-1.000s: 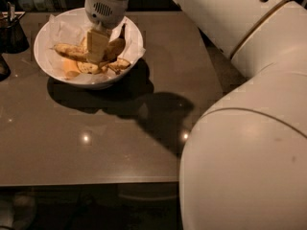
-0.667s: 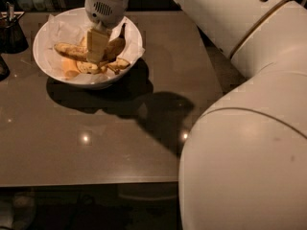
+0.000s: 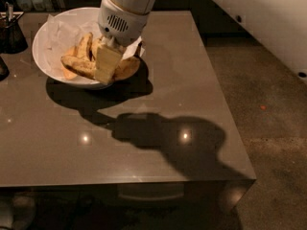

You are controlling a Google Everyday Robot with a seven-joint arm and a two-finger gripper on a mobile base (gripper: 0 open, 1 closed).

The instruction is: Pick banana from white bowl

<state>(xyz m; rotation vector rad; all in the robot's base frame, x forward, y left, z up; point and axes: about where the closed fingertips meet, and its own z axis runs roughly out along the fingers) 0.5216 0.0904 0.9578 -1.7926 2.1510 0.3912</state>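
Note:
The white bowl (image 3: 47, 41), lined with crinkled white paper, stands at the table's far left. Several yellow-brown banana pieces (image 3: 77, 64) lie in it, some toward its near right side (image 3: 127, 68). My gripper (image 3: 107, 66) hangs from the white wrist (image 3: 122, 18) over the bowl's near right rim, holding banana pieces. The wrist hides the bowl's far right rim and part of the fruit.
The bowl sits on a brown table (image 3: 158, 128) whose right edge drops to the floor (image 3: 278, 104). A small dark container (image 3: 10, 32) stands left of the bowl, and another dark object (image 3: 2, 68) shows at the left edge. The arm's shadow lies across the table's middle.
The large white arm body that filled the right side is now out of view, and more of the table's right edge and the floor shows. The gripper has moved over the bowl's near right rim, taking banana pieces with it.

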